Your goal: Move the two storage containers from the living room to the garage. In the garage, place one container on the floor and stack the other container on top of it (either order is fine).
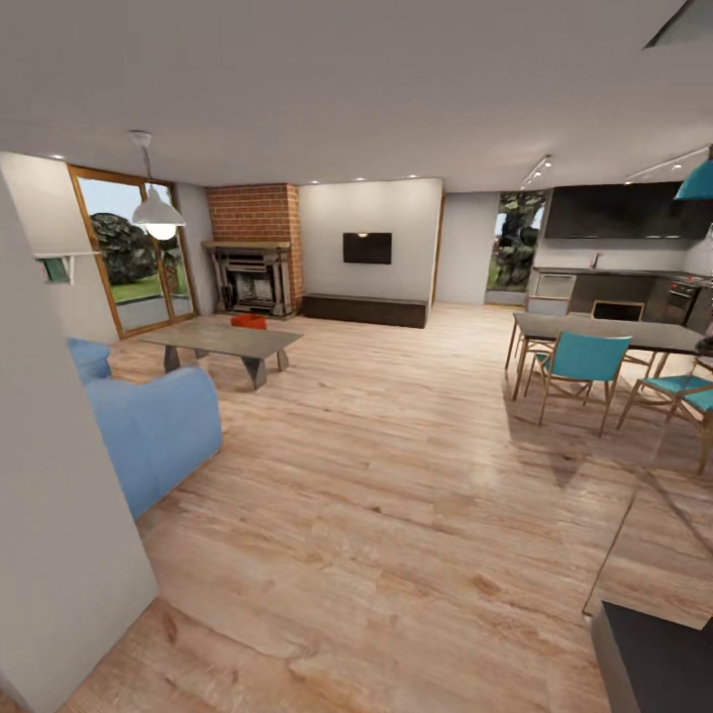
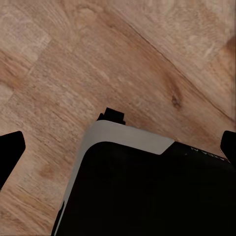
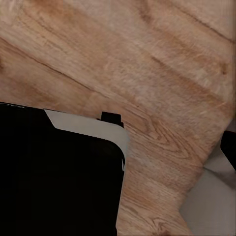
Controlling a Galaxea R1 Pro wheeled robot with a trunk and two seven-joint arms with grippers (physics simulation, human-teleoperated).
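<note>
In the head view I look across the living room's light wood floor (image 1: 396, 495). One orange-red storage container (image 1: 249, 321) sits on the far side of the grey coffee table (image 1: 223, 340), well ahead and to the left. My left gripper (image 2: 119, 147) hangs open over the wood planks, its black fingertips (image 2: 10, 152) at both edges of the left wrist view, above the robot's dark base (image 2: 147, 191). My right gripper (image 3: 118, 150) is also spread open over the floor, with one fingertip (image 3: 229, 147) showing. Neither gripper holds anything.
A blue sofa (image 1: 149, 426) and a white wall corner (image 1: 59, 555) stand close on the left. A dining table (image 1: 614, 332) with teal chairs (image 1: 584, 361) fills the right. A brick column (image 1: 259, 213), TV (image 1: 367, 248) and pendant lamp (image 1: 158, 213) lie beyond. A dark block (image 1: 654, 659) sits at bottom right.
</note>
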